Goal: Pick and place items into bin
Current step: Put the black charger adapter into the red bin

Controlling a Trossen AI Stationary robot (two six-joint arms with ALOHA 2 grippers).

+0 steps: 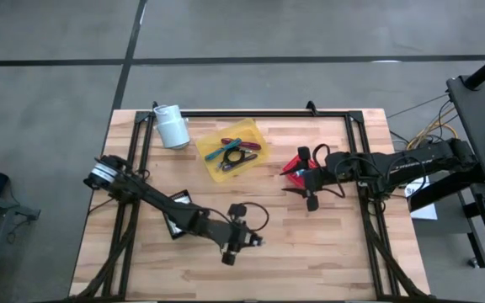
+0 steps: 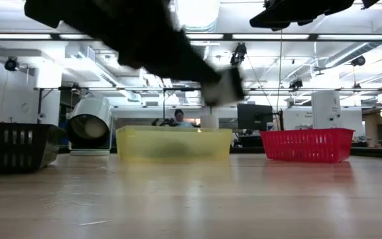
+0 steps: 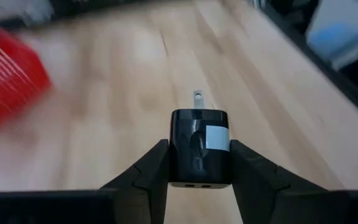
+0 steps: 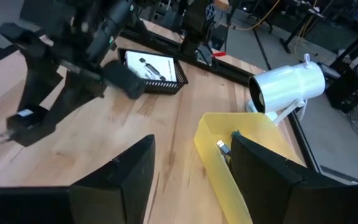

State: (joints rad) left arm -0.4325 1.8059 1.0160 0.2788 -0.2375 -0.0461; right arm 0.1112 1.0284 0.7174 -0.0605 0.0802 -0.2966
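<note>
**Black plug adapter clamped in my left pincer, above the bare boards**

Nearest the lens on my left wrist sits a black plug adapter (image 3: 199,147), a boxy charger with a white label and a metal prong at its far end. My left gripper (image 3: 199,163) is closed on its two sides, fingers (image 3: 146,171) pressed flat against it, and holds it clear of the wooden table (image 1: 327,244). From above, that gripper (image 1: 241,240) hangs over the front middle of the table, well apart from every bin.

My right gripper (image 4: 191,168) is partly open with nothing between its fingers. It hovers over the red basket (image 1: 296,165), right of centre.

The yellow bin (image 1: 233,151) lies towards the back, between the white cylindrical lamp (image 1: 172,126) and the red basket. It holds bundled teal, black and red cables (image 1: 240,143). A black tray (image 1: 178,212) with a white card lies under my left arm.
</note>
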